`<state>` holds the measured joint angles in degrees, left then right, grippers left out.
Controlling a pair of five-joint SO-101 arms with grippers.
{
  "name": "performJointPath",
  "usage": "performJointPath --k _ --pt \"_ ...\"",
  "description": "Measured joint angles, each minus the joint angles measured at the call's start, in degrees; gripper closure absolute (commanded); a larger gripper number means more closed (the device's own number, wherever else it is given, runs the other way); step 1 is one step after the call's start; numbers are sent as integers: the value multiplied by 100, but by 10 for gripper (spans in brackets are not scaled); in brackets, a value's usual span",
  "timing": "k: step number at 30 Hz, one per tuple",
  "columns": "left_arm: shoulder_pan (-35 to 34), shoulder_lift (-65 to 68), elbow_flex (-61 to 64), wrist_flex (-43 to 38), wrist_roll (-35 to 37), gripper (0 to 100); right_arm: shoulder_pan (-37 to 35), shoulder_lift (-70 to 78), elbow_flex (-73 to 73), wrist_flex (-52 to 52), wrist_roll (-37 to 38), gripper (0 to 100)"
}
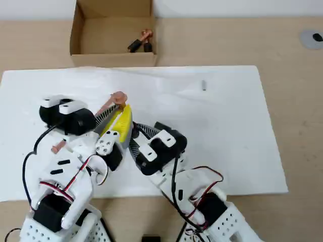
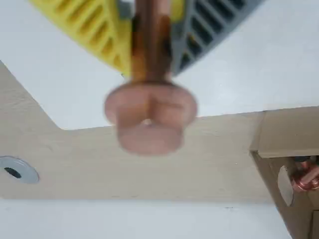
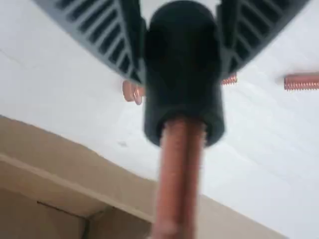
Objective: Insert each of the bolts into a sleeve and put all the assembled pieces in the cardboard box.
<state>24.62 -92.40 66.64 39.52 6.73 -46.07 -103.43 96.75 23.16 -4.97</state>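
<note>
Left gripper (image 1: 113,112): my yellow and grey fingers are clamped on a copper bolt (image 2: 149,119). They grip the stem, with the head free past the fingertips. Seen from above, the head points to about 12 o'clock, toward the box (image 1: 78,35).

Right gripper (image 3: 182,69): my grey fingers are clamped on a black sleeve (image 3: 182,104), one on each side. A copper shank (image 3: 179,174) sticks out of the sleeve's far end. I cannot tell whether it belongs to the bolt in my left fingers. From above, this gripper sits just at 4 o'clock of the left one, its tips tucked under the yellow finger.

Box: at the 12 o'clock edge of the white mat (image 1: 227,131), on the wooden table (image 1: 298,101). Assembled pieces (image 1: 141,43), black sleeves with copper bolts, lie in its 3 o'clock corner.

Loose bolt (image 1: 58,147): on the mat at about 8 o'clock of my left gripper, beside the left arm.

Right wrist view: a bolt head (image 3: 132,92) and a threaded end (image 3: 301,81) lie on the mat beyond the sleeve.

Small grey piece (image 1: 204,84): on the mat at 2 o'clock of the grippers, well apart.

Grommet (image 1: 312,38): in the table at the far 2 o'clock corner.
</note>
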Motion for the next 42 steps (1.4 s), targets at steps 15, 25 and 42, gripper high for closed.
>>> performJointPath --k 15,25,42 --pt "0 -35 62 352 0 994 -9 18 0 18 0 989" --pt "9 -26 26 1090 9 989 -18 9 0 -176 0 989" --pt "-26 -18 -589 2514 -9 868 18 9 0 -211 0 989"
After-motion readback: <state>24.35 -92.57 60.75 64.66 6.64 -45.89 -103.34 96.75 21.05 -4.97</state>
